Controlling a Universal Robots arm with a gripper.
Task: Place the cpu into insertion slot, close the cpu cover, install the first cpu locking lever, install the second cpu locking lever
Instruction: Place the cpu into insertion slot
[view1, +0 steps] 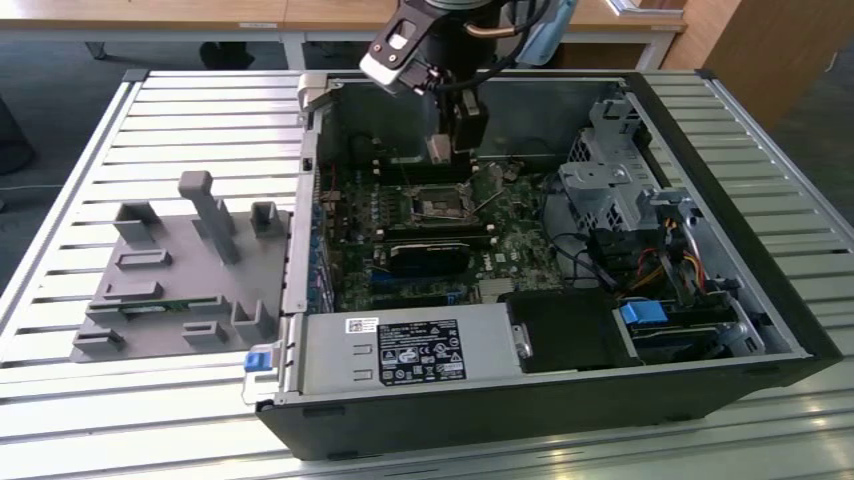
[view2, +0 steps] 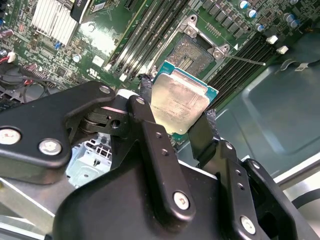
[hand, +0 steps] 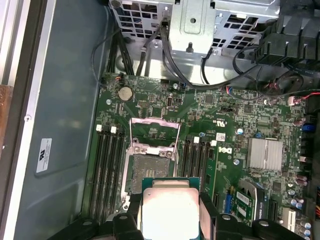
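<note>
- Claw (view2: 176, 114) pinches the cpu (view2: 182, 100) by two opposite edges btw its black fingers (view2: 146, 100); the silvery top faces the cams in both wrist views.
- We see the cpu held in the air above the board, apart from the insertion slot (view2: 192, 52) and not seated.
- Slot is open w/ its dark centre bare. The cpu cover (hand: 155, 121) stands swung up on the slot's side away from the cpu, green board showing thru its cut-out.
- A thin locking lever (view2: 245, 59) sticks out from a slot corner.
- Long black memory slots (hand: 107, 170) flank the slot on both sides.
- In the exterior view the claw (view1: 454, 150) hangs at 12 o'clock of the slot (view1: 441, 202), just above it.
- From the slot there: power supply box (view1: 407, 352) at 6 o'clock, drive cage (view1: 607, 190) at 3 o'clock, grey fixture plate (view1: 174, 290) w/ posts at 9 o'clock, outside the pc case (view1: 561, 400) on the slatted table (view1: 200, 110).
</note>
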